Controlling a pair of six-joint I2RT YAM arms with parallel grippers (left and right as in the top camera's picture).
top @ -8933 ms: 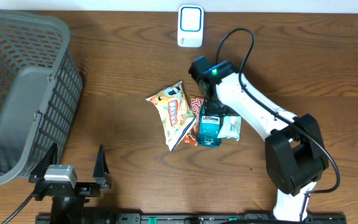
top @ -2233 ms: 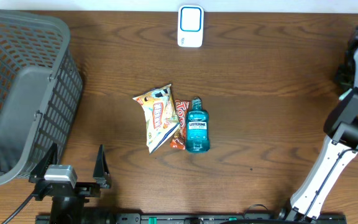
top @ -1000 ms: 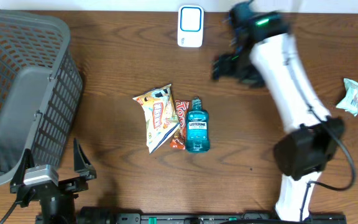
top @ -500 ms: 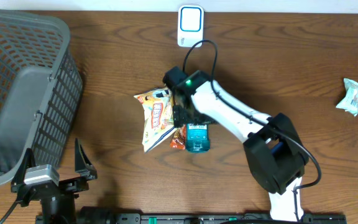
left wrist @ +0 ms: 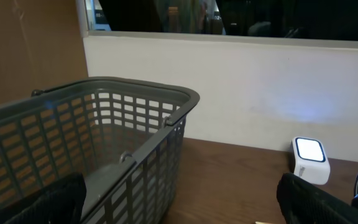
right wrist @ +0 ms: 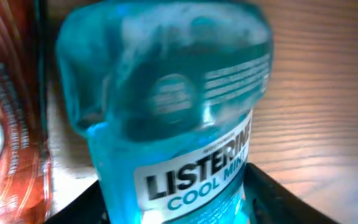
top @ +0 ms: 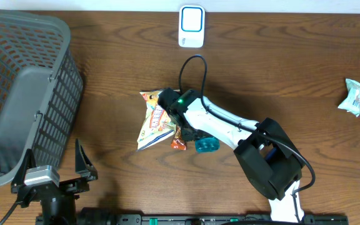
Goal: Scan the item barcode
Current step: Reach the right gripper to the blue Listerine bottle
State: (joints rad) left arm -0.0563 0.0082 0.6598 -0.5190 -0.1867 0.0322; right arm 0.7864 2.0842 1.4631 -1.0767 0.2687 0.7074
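Overhead view: basket (top: 24,22) at 9 o'clock. Left gripper (top: 54,167) at 7 o'clock, jaws wide apart, empty. At centre, the right arm (top: 220,128) hides the mouthwash bottle (top: 208,145) except its base. The right gripper (right wrist: 173,196) flanks the bottle; firm contact cannot be confirmed. Snack bag (top: 150,122) touches the arm's left side. Scanner (top: 191,26) at 12 o'clock. Compared with half a second ago, the bag has tilted.

A: Overhead view, how was the lighting?
B: I saw the table (top: 292,75) evenly bright, with soft shadows and sharp focus.
A: And the wrist views?
B: The left was dim; the scanner (left wrist: 309,160) glowed, and a pale patch lay on the wall (left wrist: 303,112) above. On the right, the bottle (right wrist: 166,112) filled my frame, its upper part blurred.
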